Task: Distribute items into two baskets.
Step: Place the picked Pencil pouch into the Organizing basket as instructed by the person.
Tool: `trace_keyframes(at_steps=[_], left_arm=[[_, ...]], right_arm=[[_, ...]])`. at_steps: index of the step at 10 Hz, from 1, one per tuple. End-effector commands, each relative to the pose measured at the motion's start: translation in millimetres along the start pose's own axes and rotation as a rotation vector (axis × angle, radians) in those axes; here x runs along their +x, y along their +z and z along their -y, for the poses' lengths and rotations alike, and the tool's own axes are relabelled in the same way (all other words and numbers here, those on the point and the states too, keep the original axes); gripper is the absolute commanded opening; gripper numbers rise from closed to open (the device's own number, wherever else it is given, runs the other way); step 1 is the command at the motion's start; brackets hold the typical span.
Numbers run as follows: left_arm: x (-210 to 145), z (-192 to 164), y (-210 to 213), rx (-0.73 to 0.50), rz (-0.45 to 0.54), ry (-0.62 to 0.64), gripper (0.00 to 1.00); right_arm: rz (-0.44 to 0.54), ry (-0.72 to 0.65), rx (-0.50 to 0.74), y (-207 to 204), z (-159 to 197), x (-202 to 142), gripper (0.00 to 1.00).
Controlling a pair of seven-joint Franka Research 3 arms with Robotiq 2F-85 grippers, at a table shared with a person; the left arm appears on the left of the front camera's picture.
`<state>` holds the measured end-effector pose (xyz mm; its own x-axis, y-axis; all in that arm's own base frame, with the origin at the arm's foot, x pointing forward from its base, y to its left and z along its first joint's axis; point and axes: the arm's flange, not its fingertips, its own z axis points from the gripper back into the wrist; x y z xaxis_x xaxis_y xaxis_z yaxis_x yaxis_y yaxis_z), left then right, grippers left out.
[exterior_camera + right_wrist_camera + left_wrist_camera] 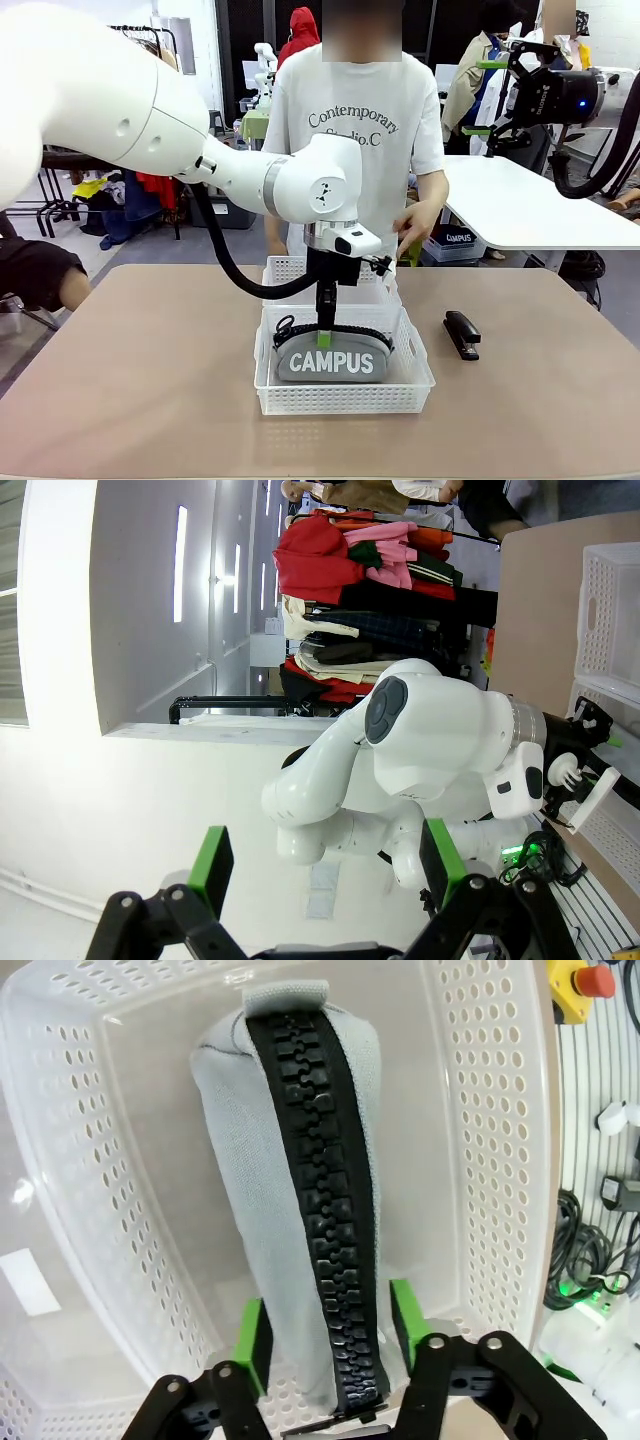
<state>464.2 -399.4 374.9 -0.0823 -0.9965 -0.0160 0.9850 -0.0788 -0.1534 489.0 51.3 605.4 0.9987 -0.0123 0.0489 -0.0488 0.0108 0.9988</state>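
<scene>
Fingers [250, 1345] of the left gripper [330, 1338] are standing one at each side of the grey pouch [240, 1160], with the green pads close against its fabric near the middle of its length. I cannot tell if they are pressing the pouch or are only resting beside it. In the left wrist view the black zip [315, 1190] is running along the top of the pouch, straight away from the gripper. The pouch is lying on the bottom of the near basket [490, 1140], whose white lattice walls are rising around it.

In the front view the left gripper [325, 338] is pointing straight down into the near basket [345, 402], and its tips are meeting the upper edge of the pouch [333, 360]. The pouch is sitting inside this basket with the zip upward, and the white word "CAMPUS" is facing the camera. The second basket [285, 270] is standing just behind the first one, and the arm is hiding most of it. The black stapler [462, 333] is lying on the table [150, 380] to the right of the near basket, apart from it and outside both baskets.

The right gripper [483, 97] is hanging high above the right side, and its fingers are spread wide with nothing between them. The person [360, 140] is standing at the far side, with one hand [412, 225] lowered near the second basket.
</scene>
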Motion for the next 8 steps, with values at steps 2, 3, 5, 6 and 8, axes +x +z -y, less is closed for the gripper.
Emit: trace_keyframes(at_steps=[2,3,5,6,8], left_arm=[[-2.9,4.4,3.3,-0.003,-0.019,-0.031,1.00],[-1.9,4.7,3.2,-0.003,-0.017,-0.030,1.00],[-2.8,4.8,4.3,-0.001,-0.018,-0.030,1.00],[-0.9,3.9,6.1,0.007,-0.012,-0.022,1.00],[1.9,1.4,1.8,0.000,-0.005,-0.007,1.00]], right_arm=[[0.000,0.003,0.001,0.2,-1.9,-0.4,1.00],[0.000,0.003,0.001,0.2,-1.9,-0.4,1.00],[0.000,0.003,0.001,0.2,-1.9,-0.4,1.00],[0.000,0.003,0.001,0.2,-1.9,-0.4,1.00],[0.000,0.003,0.001,0.2,-1.9,-0.4,1.00]])
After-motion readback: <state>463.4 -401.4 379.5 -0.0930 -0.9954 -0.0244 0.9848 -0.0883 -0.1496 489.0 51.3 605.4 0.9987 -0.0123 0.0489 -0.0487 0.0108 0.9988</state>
